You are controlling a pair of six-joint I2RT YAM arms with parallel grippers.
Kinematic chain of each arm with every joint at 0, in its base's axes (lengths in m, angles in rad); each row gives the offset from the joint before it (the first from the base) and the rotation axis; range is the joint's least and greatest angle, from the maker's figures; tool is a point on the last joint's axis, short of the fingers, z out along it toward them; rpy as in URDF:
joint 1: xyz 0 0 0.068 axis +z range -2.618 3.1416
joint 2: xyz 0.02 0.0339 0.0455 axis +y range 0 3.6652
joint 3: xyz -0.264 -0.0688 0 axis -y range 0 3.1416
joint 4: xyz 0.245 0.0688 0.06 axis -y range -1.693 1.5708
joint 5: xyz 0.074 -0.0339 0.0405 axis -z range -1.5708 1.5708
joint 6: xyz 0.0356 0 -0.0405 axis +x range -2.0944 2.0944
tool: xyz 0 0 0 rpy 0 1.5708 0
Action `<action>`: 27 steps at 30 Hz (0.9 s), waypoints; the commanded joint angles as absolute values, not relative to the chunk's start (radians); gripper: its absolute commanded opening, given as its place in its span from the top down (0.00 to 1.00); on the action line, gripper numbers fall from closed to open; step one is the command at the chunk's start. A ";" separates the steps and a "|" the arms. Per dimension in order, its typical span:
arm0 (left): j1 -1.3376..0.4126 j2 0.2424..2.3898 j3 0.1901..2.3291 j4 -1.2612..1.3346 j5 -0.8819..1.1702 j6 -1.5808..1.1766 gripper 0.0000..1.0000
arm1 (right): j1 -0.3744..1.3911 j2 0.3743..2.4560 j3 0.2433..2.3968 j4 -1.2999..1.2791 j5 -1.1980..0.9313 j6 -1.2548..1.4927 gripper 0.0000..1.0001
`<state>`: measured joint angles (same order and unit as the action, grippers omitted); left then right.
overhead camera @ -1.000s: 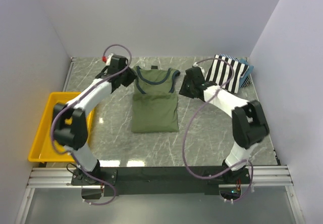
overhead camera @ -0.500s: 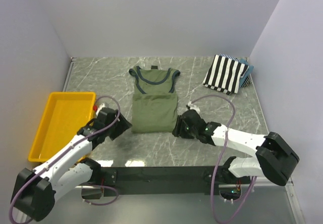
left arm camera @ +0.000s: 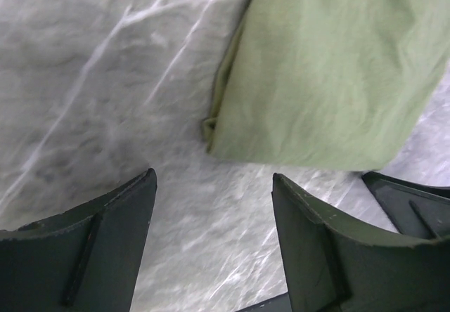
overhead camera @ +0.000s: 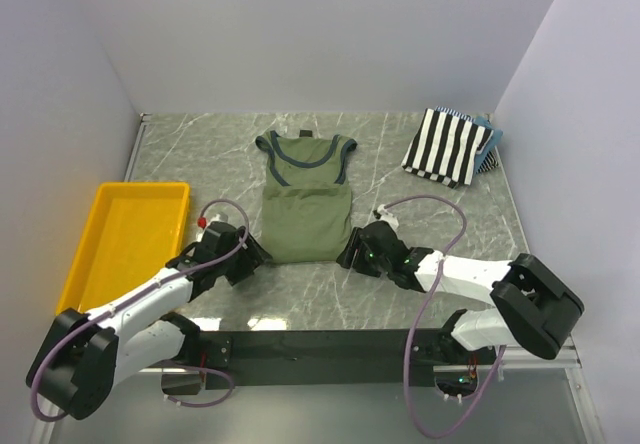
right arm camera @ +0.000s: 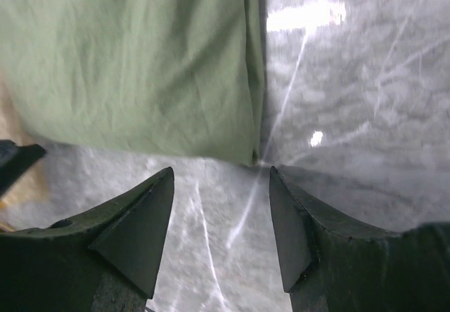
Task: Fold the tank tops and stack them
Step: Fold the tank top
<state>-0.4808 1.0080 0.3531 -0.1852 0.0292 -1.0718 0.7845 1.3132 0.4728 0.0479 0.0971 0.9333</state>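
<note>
The olive-green tank top (overhead camera: 306,204) with navy trim lies flat in the middle of the table, its sides folded in, neck to the rear. My left gripper (overhead camera: 257,256) is open, low at its near left hem corner (left arm camera: 211,126). My right gripper (overhead camera: 349,254) is open, low at its near right hem corner (right arm camera: 254,154). Neither touches the cloth. The green top fills the upper part of the left wrist view (left arm camera: 330,66) and of the right wrist view (right arm camera: 133,59). The black-and-white striped tank top (overhead camera: 448,145) lies folded at the rear right.
A yellow plastic tray (overhead camera: 88,254) stands at the left edge of the table. A blue cloth (overhead camera: 492,144) shows under the striped top. White walls close in the rear and both sides. The marble table (overhead camera: 420,214) is bare between the tops.
Both arms swung from the neck end of the green top down to its near hem, then crept a little closer to the two hem corners. The top has not moved.
</note>
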 commanded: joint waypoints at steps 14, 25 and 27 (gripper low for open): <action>-0.423 1.210 0.301 0.092 0.075 -1.144 0.47 | 0.710 1.400 0.423 0.198 0.097 1.029 0.45; -0.426 1.255 0.376 0.039 0.057 -1.106 0.99 | 0.710 1.421 0.505 0.118 0.112 0.980 0.92; -0.443 1.233 0.405 0.000 0.049 -1.103 0.99 | 0.709 1.376 0.526 0.075 0.126 0.965 1.00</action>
<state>-0.4301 1.2461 0.3584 0.0776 0.0788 -1.1370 0.7155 1.4212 0.4759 0.1776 0.0784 1.0077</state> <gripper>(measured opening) 0.020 0.026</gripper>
